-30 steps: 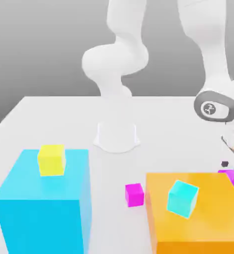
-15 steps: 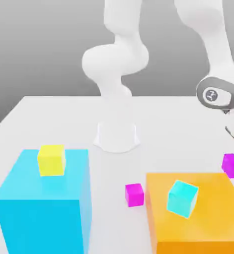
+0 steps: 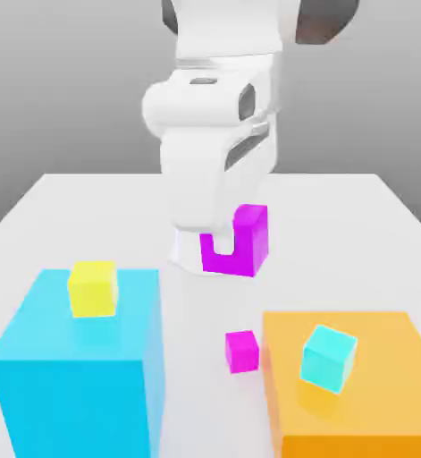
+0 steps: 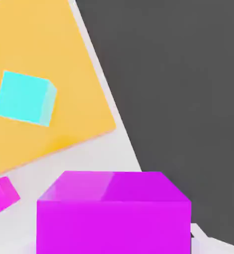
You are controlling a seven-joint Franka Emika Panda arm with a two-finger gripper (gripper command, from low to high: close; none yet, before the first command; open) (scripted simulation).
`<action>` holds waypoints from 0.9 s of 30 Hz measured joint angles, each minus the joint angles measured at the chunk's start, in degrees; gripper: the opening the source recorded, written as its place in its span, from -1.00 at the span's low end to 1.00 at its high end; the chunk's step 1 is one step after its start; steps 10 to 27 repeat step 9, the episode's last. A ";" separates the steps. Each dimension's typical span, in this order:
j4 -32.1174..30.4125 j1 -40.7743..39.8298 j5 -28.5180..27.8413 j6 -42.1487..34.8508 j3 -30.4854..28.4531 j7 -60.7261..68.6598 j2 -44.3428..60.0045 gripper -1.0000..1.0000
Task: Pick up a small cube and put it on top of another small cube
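Held cube [image 3: 246, 240]: magenta, carried in the air in front of the arm [image 3: 215, 134], above the table [image 3: 62, 215], up-scene of the other pieces in the exterior view. The gripper [image 3: 221, 241] is clamped on it; 1 finger shows as a white notch in the cube's front face. In the hand view the cube [image 4: 114, 211] sits close under the camera.

Target cube [image 3: 241, 350]: the 2nd magenta one, resting on the table just beside the orange block [image 3: 374, 394], on the exterior view's left of it. The hand view catches its corner [image 4: 0, 195] next to the orange block [image 4: 39, 89].

Step in hand, as I judge it: carry across to the target, then lower. To do it well, keep the cube high enough to pass the orange block's edge, centre it squarely over the target with faces aligned, come straight down, and release only once it rests flat. Landing off-centre risks a slide-off.

No true containers. 2 big blocks act as platforms: the cyan block [image 3: 79, 367] bears 1 yellow cube [image 3: 93, 288]; the orange block bears 1 light-cyan cube [image 3: 328, 358], turned askew to the block's edges.
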State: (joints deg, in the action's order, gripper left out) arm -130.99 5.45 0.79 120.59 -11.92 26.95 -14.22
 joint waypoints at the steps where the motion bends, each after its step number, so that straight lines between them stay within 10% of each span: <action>1: 0.07 -1.44 -1.61 -1.66 -1.44 1.24 -0.51 -1.00; 5: -3.88 -4.40 -4.59 2.27 -4.41 4.11 1.77 -1.00; 6: -5.05 -4.51 -4.60 4.13 -4.65 4.32 2.55 1.00; 27: -5.05 -4.51 -4.59 4.12 -4.65 4.32 2.55 1.00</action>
